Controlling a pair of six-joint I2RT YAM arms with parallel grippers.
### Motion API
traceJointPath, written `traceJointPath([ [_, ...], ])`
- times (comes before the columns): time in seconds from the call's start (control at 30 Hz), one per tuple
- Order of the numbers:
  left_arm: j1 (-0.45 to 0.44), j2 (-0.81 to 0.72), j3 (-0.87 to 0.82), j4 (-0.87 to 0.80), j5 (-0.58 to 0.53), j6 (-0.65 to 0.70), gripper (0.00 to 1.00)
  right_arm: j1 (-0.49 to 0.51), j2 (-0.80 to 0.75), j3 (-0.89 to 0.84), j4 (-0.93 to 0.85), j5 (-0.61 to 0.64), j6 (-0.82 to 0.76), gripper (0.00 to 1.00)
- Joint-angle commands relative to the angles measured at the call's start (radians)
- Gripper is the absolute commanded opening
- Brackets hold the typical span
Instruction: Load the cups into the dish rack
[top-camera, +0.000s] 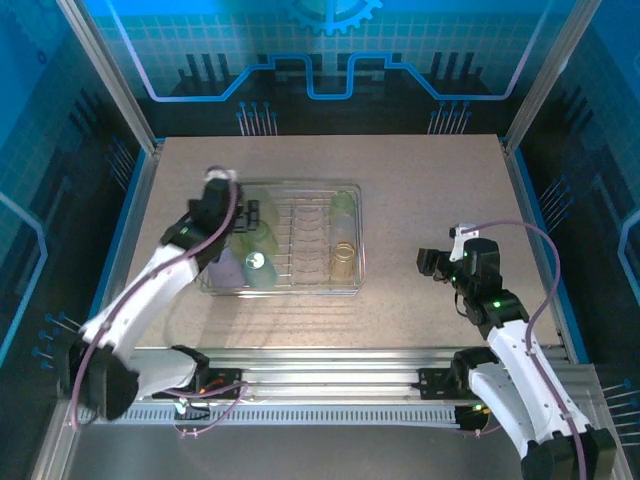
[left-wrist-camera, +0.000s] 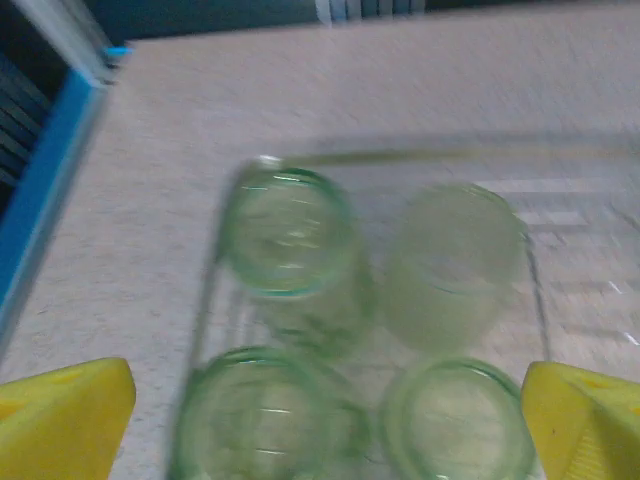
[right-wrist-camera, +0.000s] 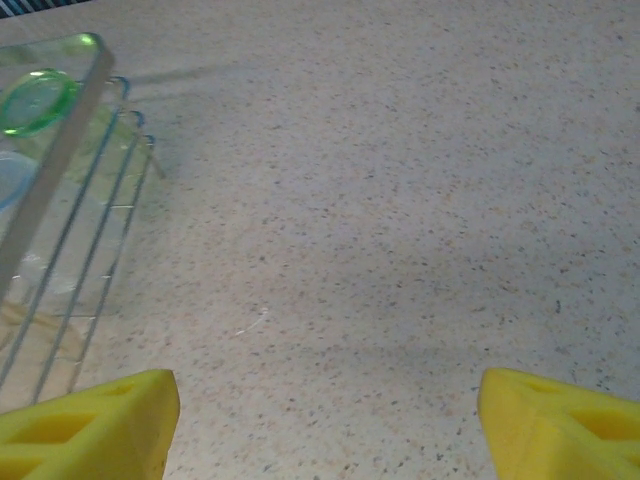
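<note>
So the dish rack (top-camera: 283, 288) sits on the table (top-camera: 430, 180), left of its middle and well clear of every edge. There are cups in it already. From above you can see an amber cup (top-camera: 343, 260) at the rack's near right corner and a pale green cup (top-camera: 343, 205) by the far right corner. A clear cup stands between them, and the rest are crowded at the left end.

The left gripper (top-camera: 245, 215) hangs over that left end. On its wrist cam the yellow fingers (left-wrist-camera: 65, 415) are spread wide and aren't holding anything. Below them are four green cups (left-wrist-camera: 290, 235), packed two by two into a corner of the rack and touching or nearly touching. It's pretty blurry, so I can't tell which way up they are.

The right gripper (top-camera: 432, 263) is off to the right of the rack, over bare table and apart from it. Its fingers (right-wrist-camera: 90, 425) are also wide apart with nothing between them. That wrist cam catches the rack's wire side (right-wrist-camera: 60, 200) at the left, with one green cup (right-wrist-camera: 35, 100) just inside it.
</note>
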Motion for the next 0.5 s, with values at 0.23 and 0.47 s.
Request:
traceJointPath([
  [0.23,0.450,-0.104,-0.138,0.085,-0.010,-0.363,0.99,-0.180,0.074,-0.110,0.273,-0.078,0.084,0.80],
  [0.47,0.628,0.102,-0.138,-0.009,0.237,-0.438,1.00,-0.278,0.045,-0.158,0.300,-0.145,0.138,0.80],
])
